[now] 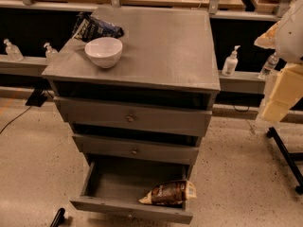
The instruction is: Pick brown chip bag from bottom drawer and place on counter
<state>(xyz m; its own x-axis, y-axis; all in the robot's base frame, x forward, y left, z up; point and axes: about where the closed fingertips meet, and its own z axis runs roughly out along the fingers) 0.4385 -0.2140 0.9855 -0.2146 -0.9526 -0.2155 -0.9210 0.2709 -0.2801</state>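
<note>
The brown chip bag [169, 193] lies on its side in the front right corner of the open bottom drawer [113, 186], cream ends pointing left and right. The counter [161, 46] is the grey metal top of the cabinet. My gripper is partly in view. Only white and cream parts of my arm [286, 56] and gripper show at the right edge, well above and to the right of the drawer.
A white bowl [103, 51] and a dark blue-black bag [97, 28] sit on the counter's left back part. Two shallower knobbed drawers [130, 118] stick out slightly above the bottom drawer. Bottles [230, 62] stand on a ledge behind. A black stand leg [285, 152] is on the floor at right.
</note>
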